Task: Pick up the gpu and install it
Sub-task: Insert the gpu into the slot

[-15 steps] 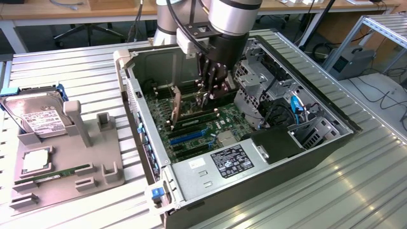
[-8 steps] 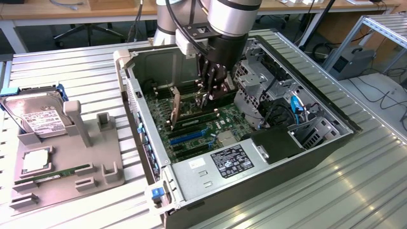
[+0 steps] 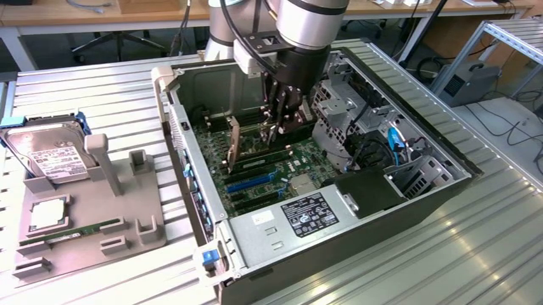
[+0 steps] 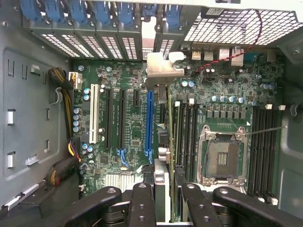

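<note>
On the exterior view's left, your parts tray [image 3: 76,235] carries the hard drive [image 3: 47,155] and the narrow memory stick [image 3: 72,234], both well away from the work, so leave them be. Moving right, the open computer case [image 3: 203,254] lies on its side with the motherboard [image 3: 254,181] facing up, and your gripper [image 3: 283,121] hangs down inside it, fingers clamped on the gpu [image 3: 269,130], which stands on edge between them. In the wrist view the gpu [image 4: 170,123] runs away from the fingers [image 4: 142,198] as a thin vertical line, its silver bracket [image 4: 161,71] up near the rear slot openings and its lower edge just beside the long blue slot [image 4: 149,123], apparently a little to one side of it. To do this step well, you should judge the card's edge against that slot along its whole length, keep the card upright rather than leaning, and see that the bracket meets the rear opening squarely. Further right sit the memory slots [image 4: 187,137] and the bare processor socket [image 4: 222,158]; keep the card clear of those.
</note>
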`<action>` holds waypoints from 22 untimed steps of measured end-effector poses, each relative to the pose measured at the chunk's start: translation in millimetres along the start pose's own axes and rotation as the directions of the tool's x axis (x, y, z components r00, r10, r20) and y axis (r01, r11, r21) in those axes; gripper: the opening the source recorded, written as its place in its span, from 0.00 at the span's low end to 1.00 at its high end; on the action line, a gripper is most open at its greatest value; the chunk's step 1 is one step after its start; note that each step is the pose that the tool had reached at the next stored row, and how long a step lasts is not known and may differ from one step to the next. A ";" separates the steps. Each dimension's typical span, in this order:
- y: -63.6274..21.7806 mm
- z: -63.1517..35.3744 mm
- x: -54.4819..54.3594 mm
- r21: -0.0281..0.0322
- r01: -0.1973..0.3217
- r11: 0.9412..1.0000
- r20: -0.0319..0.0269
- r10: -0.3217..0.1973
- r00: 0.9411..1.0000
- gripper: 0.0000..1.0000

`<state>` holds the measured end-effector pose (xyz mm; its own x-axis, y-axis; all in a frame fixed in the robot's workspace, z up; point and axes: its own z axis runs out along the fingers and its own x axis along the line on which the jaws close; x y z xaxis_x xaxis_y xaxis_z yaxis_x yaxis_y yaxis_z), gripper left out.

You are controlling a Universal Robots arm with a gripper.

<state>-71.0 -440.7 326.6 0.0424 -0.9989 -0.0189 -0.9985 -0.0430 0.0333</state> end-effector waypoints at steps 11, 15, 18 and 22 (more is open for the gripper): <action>0.4 1.3 1.0 0.000 0.000 1.000 0.000 0.000 1.000 0.27; 0.7 2.0 1.5 0.000 0.000 1.000 0.000 0.000 1.000 0.27; 0.8 2.2 1.7 0.000 0.000 1.000 0.000 0.000 1.000 0.27; 0.9 2.6 2.0 0.000 0.000 1.000 0.000 0.000 1.000 0.27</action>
<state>-72.0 -442.7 324.0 0.0424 -0.9989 -0.0188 -0.9985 -0.0430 0.0333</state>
